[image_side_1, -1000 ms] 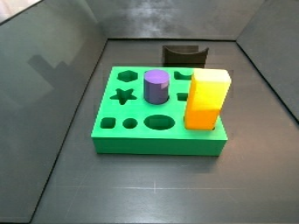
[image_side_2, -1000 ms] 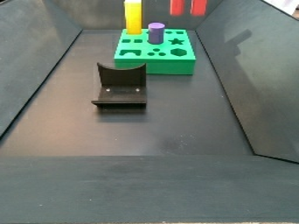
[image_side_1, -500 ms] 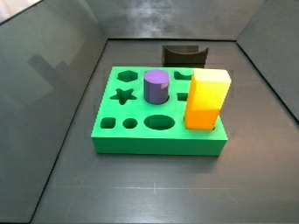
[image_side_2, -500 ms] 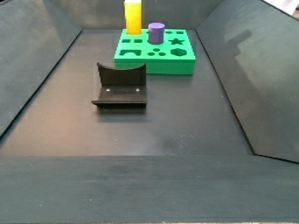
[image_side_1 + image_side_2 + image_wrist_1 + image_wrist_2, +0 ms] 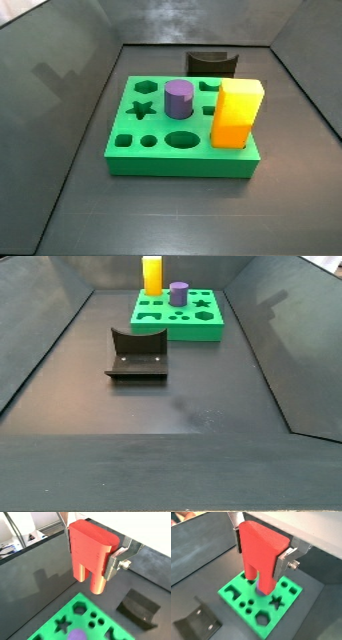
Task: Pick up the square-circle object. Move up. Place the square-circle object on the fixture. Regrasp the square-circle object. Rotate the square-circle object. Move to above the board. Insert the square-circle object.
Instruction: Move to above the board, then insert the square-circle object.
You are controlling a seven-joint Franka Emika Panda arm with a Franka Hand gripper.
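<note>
The square-circle object (image 5: 92, 549) is a red block with two legs pointing down, one round and one square. My gripper (image 5: 90, 558) is shut on it, with a silver finger (image 5: 112, 566) pressed against each narrow end. It hangs high over the green board (image 5: 276, 613), also held in the gripper (image 5: 260, 556) in both wrist views. The board (image 5: 181, 167) lies flat on the floor. The black fixture (image 5: 138, 356) stands bare, apart from the board (image 5: 181, 334). Neither the gripper nor the red object shows in the side views.
A purple cylinder (image 5: 178, 98) and a tall yellow-orange block (image 5: 238, 113) stand upright in the board. The fixture (image 5: 210, 62) sits just behind it. Sloping dark walls close in the floor on all sides.
One second ago the red object showed at the top edge of a side view; it has risen out of that view. The board, pieces and fixture have not moved.
</note>
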